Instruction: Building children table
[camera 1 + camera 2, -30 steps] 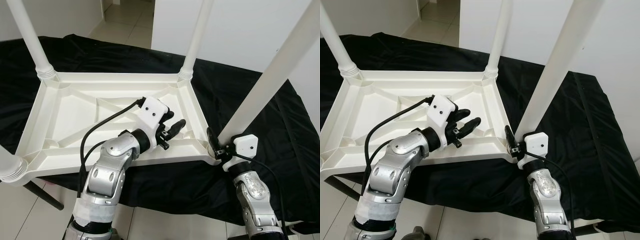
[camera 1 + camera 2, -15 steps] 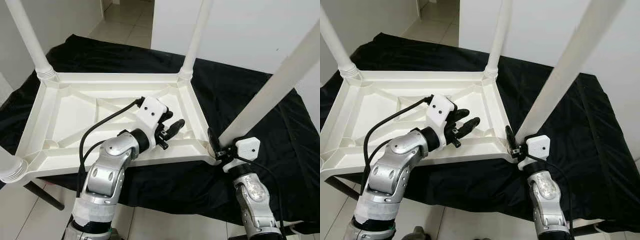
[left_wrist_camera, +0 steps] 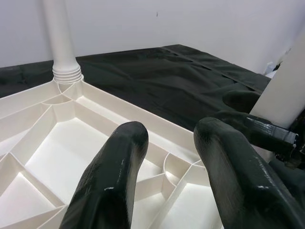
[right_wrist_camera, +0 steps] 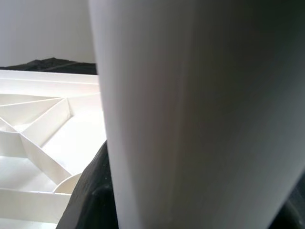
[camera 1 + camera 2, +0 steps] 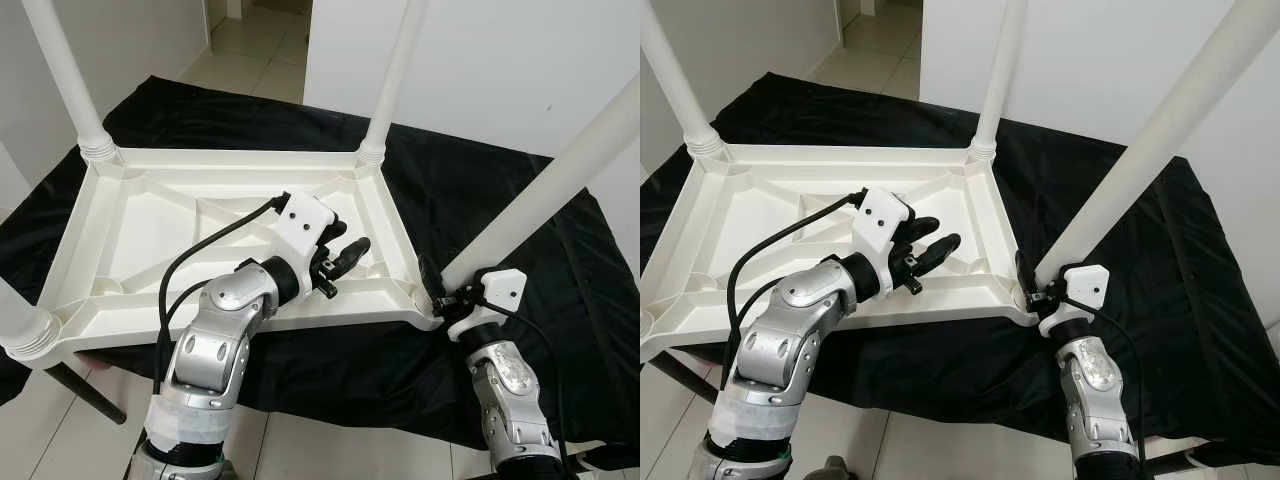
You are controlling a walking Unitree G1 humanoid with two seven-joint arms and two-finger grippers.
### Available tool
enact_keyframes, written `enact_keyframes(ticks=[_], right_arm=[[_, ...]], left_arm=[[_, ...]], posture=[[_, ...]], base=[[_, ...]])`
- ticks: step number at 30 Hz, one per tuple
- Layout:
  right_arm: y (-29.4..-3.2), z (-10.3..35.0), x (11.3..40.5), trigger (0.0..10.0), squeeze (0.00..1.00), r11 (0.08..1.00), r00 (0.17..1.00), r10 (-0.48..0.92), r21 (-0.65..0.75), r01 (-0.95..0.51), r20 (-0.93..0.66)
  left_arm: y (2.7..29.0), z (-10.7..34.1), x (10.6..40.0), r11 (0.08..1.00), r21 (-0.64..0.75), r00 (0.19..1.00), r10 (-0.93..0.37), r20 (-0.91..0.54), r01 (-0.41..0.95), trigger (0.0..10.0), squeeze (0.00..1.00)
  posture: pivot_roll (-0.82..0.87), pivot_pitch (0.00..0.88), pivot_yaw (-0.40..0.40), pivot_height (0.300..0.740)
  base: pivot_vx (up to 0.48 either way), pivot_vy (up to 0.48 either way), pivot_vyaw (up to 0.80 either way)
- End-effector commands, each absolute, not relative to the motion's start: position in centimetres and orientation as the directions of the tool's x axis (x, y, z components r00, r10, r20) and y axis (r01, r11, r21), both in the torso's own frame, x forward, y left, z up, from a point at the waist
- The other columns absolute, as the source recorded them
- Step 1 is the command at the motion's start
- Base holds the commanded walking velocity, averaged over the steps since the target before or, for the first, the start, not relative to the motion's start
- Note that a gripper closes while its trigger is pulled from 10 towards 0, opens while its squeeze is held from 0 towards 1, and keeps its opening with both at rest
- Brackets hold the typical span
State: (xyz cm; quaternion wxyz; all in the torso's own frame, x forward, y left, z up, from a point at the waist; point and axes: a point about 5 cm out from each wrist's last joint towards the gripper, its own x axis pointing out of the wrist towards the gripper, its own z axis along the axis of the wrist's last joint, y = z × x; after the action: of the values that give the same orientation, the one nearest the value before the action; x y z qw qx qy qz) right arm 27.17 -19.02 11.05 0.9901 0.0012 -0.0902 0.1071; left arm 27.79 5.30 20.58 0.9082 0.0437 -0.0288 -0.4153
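Head stereo looks down on tabletop (image 5: 150, 215); wrist cameras close, facing it

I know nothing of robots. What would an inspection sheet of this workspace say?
Surface: black cloth over a bench.
Job's things: white tabletop upside down; three legs upright in corners; fourth leg tilted at near right corner.
Clutter: nothing seen.
Grippers: left gripper open above tabletop; right gripper shut on fourth leg's base.
Cables: black cable on left arm.
Surroundings: white walls, tiled floor.
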Motion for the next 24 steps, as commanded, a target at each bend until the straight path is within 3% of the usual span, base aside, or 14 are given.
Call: enact_keyframes(ticks=[1, 18, 24], right_arm=[[-20.7, 3.9, 24.9, 10.0, 0.0, 0.99, 0.965, 0.138, 0.061, -0.127, -0.222], [-21.0, 3.9, 26.1, 10.0, 0.0, 0.983, 0.931, 0.184, 0.035, -0.183, -0.316], [-21.9, 5.6, 27.1, 10.0, 0.0, 0.978, 0.957, 0.176, 0.154, -0.143, -0.231]], left_arm=[[5.6, 21.1, 28.1, 0.732, 0.113, 0.734, -0.678, 0.036, 0.672, 10.0, 0.0], [5.6, 21.2, 28.2, 0.732, 0.117, 0.734, -0.678, 0.036, 0.671, 10.0, 0.0], [5.6, 21.3, 28.2, 0.732, 0.119, 0.734, -0.678, 0.037, 0.671, 10.0, 0.0]], posture=[[0.15, 0.093, -0.058, 0.74], [0.15, 0.091, -0.056, 0.74], [0.15, 0.09, -0.056, 0.74]], base=[[0.0, 0.0, 0.0], [0.0, 0.0, 0.0], [0.0, 0.0, 0.0]])
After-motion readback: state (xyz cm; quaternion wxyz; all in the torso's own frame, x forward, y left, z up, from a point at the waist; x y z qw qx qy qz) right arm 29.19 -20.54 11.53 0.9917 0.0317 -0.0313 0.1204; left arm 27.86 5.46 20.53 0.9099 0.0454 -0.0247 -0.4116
